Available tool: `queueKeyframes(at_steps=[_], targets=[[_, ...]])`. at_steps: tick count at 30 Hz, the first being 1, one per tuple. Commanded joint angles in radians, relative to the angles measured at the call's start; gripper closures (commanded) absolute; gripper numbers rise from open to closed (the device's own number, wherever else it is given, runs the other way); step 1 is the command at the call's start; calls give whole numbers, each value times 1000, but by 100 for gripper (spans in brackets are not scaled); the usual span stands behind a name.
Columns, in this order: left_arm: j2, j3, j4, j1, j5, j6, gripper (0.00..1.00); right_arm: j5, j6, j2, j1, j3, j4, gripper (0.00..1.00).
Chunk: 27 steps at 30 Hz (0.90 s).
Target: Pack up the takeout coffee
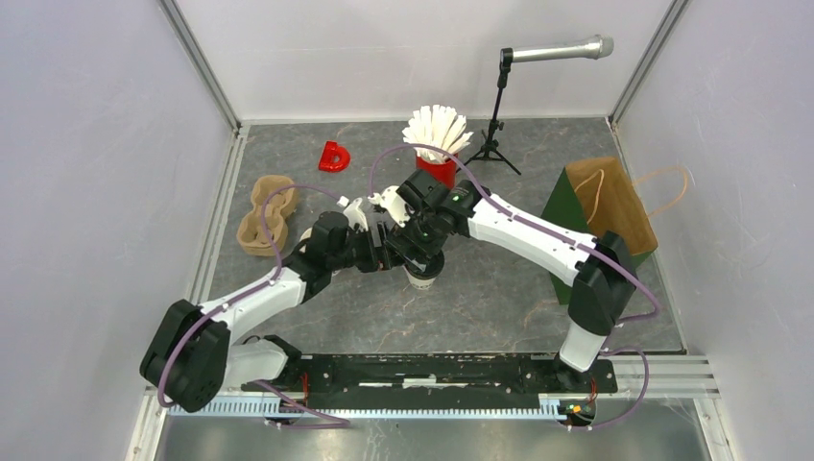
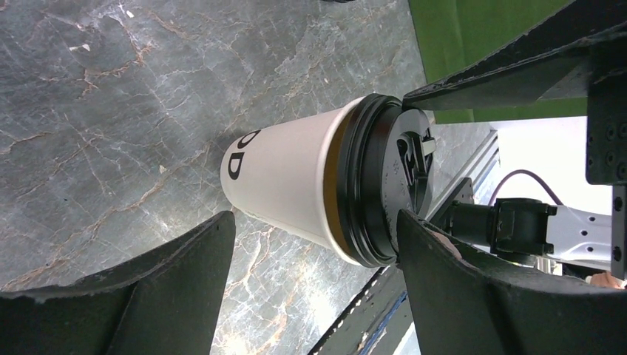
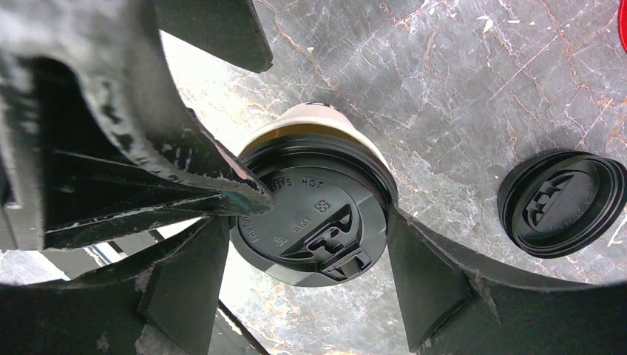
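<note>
1. The cup (image 1: 422,277) stands upright on the table (image 1: 499,307), ahead of the two arm bases and roughly midway between them. Both arms meet over it, and its black lid (image 3: 314,222) sits on its mouth
2. The left pincer (image 2: 314,222) is released. It is turned on edge, with one finger touching the rim of the lid and the other down beside the cup's foot, and nothing is squeezed between them
3. The right pincer (image 3: 307,222) reaches from above with a finger close on each side of the lid; I cannot tell whether they press on it or only flank it
4. A second lid (image 3: 562,203) lies flat on the table near the cup, on no cup; I cannot make out a second cup
5. The cup looks like thin paper: light if empty and easily dented by a hard pinch. Its contents are hidden, so I would treat it as liable to spill and keep it upright
6. The wall is smooth and tapered, so a low grip may slide. The stiffest place is probably just under the lid, where the plastic ring braces the paper; hold there, across the width, gently
7. Lifting by the lid alone seems risky, since it may pop off
8. The carrier (image 1: 267,213) lies well apart to the left and the bag (image 1: 600,221) well apart to the right
</note>
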Motion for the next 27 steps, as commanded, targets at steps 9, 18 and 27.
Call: queueKeyframes(at_steps=[9, 18, 27], targets=[[-82, 23, -18, 25, -10, -75, 15, 6, 6, -52, 3, -1, 31, 25], [-86, 26, -34, 48, -15, -109, 16, -3, 7, -25, 3, 54, 8, 26], [-55, 36, -12, 55, 12, -119, 16, -18, 12, 18, 2, 94, -5, 26]])
